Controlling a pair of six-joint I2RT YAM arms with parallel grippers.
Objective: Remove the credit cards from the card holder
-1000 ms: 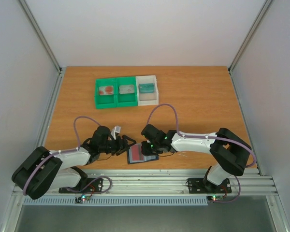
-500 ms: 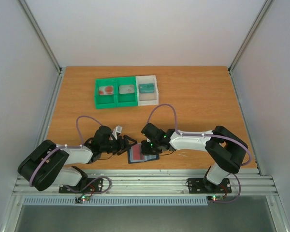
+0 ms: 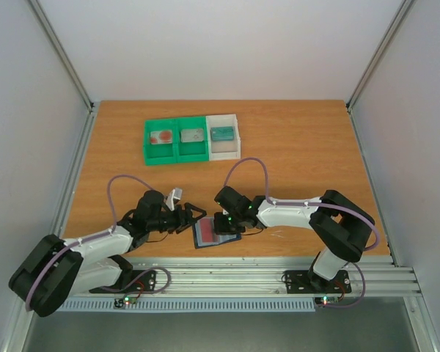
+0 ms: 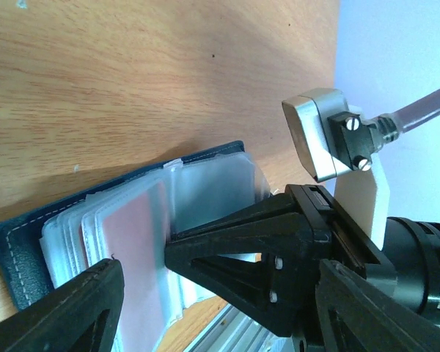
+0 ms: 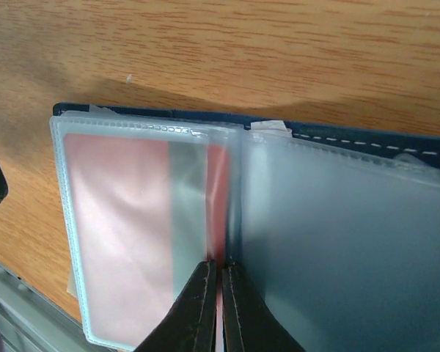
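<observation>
The card holder (image 3: 214, 236) lies open near the table's front edge, its dark stitched cover (image 5: 367, 136) flat under clear blue-grey pockets. A pinkish credit card (image 5: 117, 227) sits in the left pocket. Another pinkish card edge (image 5: 218, 198) stands at the spine, and my right gripper (image 5: 220, 265) is shut on it. My left gripper (image 3: 194, 220) is open at the holder's left edge. In the left wrist view its fingers (image 4: 249, 249) straddle the pockets and the pink card (image 4: 136, 242) without pinching them.
A green-and-white compartment tray (image 3: 193, 155) stands at the back left, with a red-blotched card (image 3: 160, 136), a grey card (image 3: 191, 136) and a teal card (image 3: 221, 133) inside. The metal rail (image 3: 227, 277) runs just in front of the holder.
My right gripper's jaws have closed onto the card edge at the spine. The left arm's elbow has swung down and to the left, while its gripper stays at the holder's edge.
</observation>
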